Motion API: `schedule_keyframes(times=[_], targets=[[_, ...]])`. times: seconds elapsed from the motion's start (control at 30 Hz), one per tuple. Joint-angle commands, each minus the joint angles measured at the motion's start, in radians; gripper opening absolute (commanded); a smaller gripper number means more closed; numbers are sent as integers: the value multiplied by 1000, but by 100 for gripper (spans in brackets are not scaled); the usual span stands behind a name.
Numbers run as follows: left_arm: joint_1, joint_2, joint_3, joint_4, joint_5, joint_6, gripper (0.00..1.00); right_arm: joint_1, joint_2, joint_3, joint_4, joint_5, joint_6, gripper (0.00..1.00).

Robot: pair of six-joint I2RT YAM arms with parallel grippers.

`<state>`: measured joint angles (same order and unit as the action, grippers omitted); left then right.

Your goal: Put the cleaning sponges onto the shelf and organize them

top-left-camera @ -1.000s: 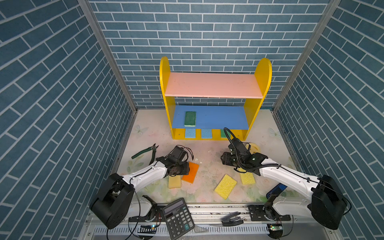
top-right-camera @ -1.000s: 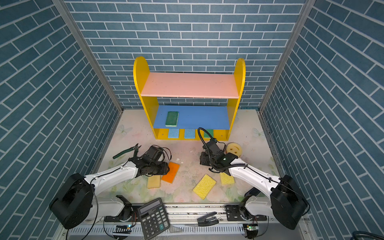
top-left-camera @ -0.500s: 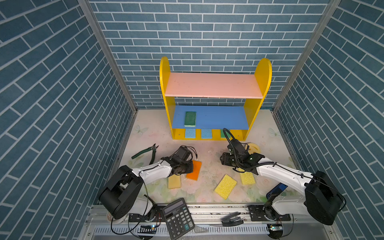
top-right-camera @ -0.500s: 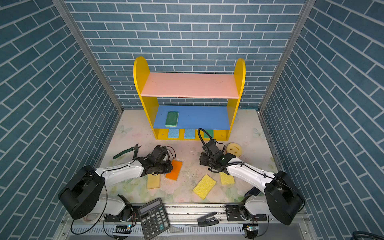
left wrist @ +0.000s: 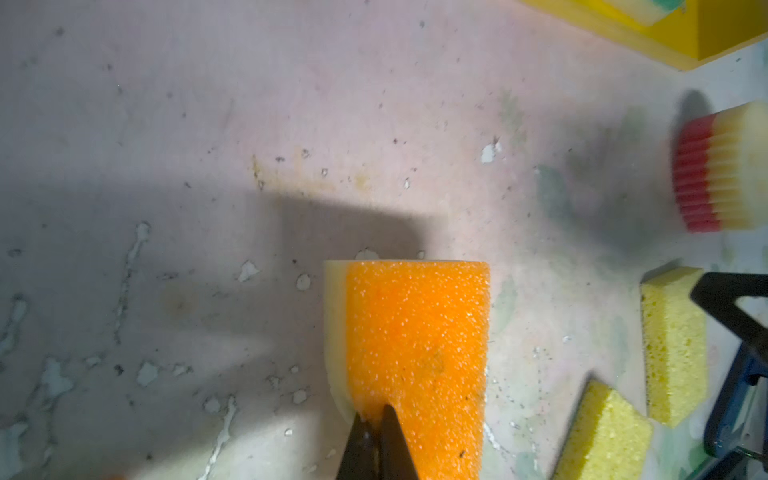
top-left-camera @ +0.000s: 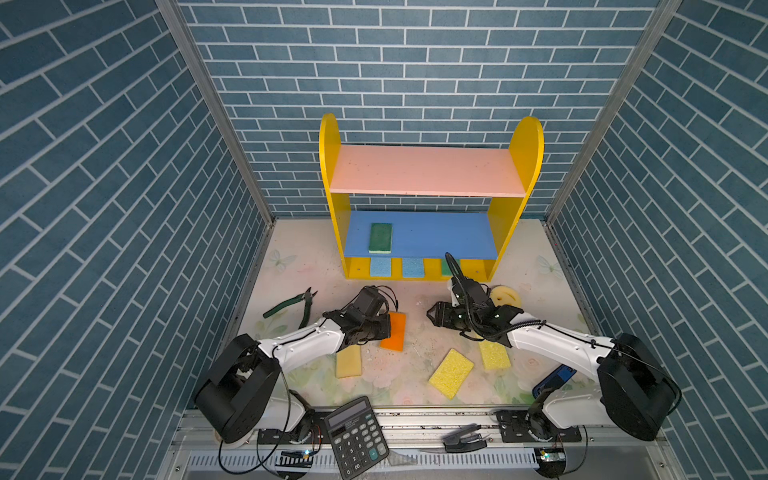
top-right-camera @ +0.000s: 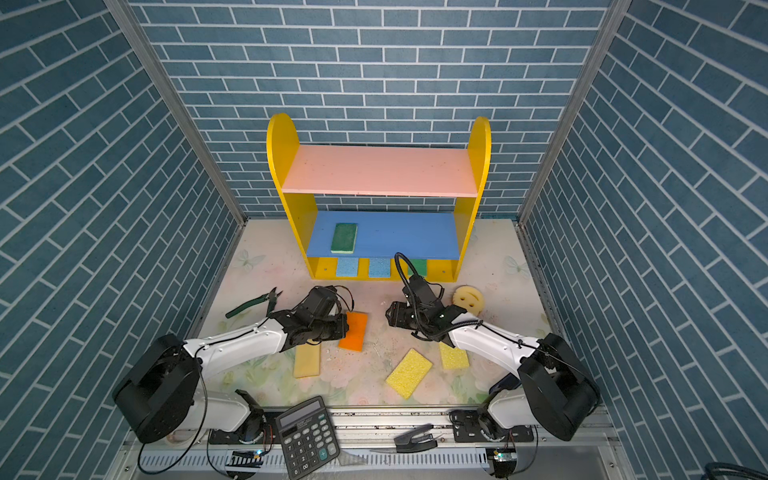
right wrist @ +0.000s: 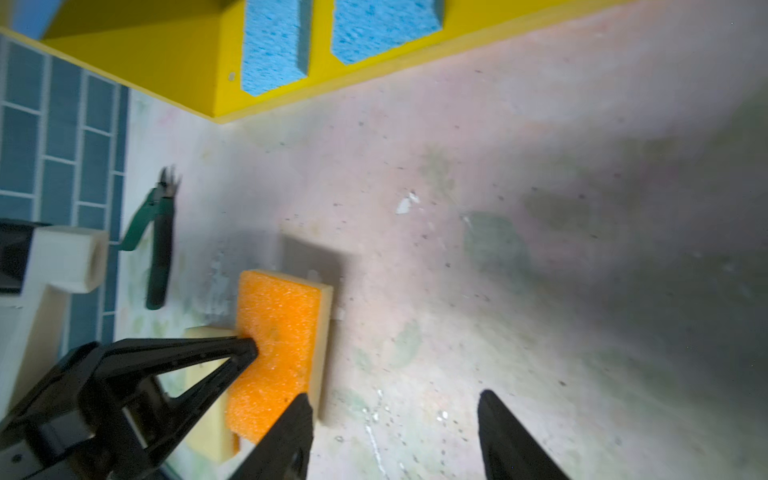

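The table (top-left-camera: 415,297) carries the shelf (top-left-camera: 424,170) at the middle of its back edge. The left gripper (top-left-camera: 388,328) sits low, left of the table's centre. Its jaws are pinched together on the left long side of the orange sponge (top-left-camera: 395,334), which points toward the shelf. The right gripper (top-left-camera: 433,318) hovers at the table's centre, just right of that sponge, with its jaws apart and empty.

Three yellow sponges (top-left-camera: 348,360) (top-left-camera: 451,372) (top-left-camera: 494,355) lie flat toward the front edge. The palest is just in front of the orange sponge, and the rightmost is partly under the right arm. A smiley sponge (top-left-camera: 504,295) lies near the shelf's front right corner.

On the shelf, a green sponge (top-left-camera: 380,237) rests on the left part of the blue board. Two blue sponges (top-left-camera: 380,267) (top-left-camera: 412,267) sit side by side on the base, and a second green sponge (top-right-camera: 419,267) beside them is partly hidden by a cable.

A calculator (top-left-camera: 356,440) lies at the front edge and pliers (top-left-camera: 297,305) lie near the left edge.
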<state>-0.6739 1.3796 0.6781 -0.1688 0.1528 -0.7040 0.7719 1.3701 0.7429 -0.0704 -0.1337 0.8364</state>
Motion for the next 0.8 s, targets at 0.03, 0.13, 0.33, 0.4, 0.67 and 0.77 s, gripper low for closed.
schedule_keyframes(times=[0.03, 0.13, 0.33, 0.4, 0.67, 0.77], targets=[[-4, -72, 78, -29, -13, 0, 0, -3, -55, -16, 130, -57, -37, 63], [-4, -120, 123, -70, -36, 12, 0, -3, -132, 5, 96, 2, -87, 63], [-3, -184, 183, -125, -79, 33, 0, -7, -216, 41, 86, -2, -147, 67], [0, -187, 199, -113, -87, 33, 0, -8, -200, 50, 127, -68, -138, 69], [13, -121, 285, -15, -49, 23, 0, -6, -69, 114, 252, -207, -72, 64], [13, -98, 306, 0, -38, 22, 0, -7, -22, 160, 241, -231, -72, 59]])
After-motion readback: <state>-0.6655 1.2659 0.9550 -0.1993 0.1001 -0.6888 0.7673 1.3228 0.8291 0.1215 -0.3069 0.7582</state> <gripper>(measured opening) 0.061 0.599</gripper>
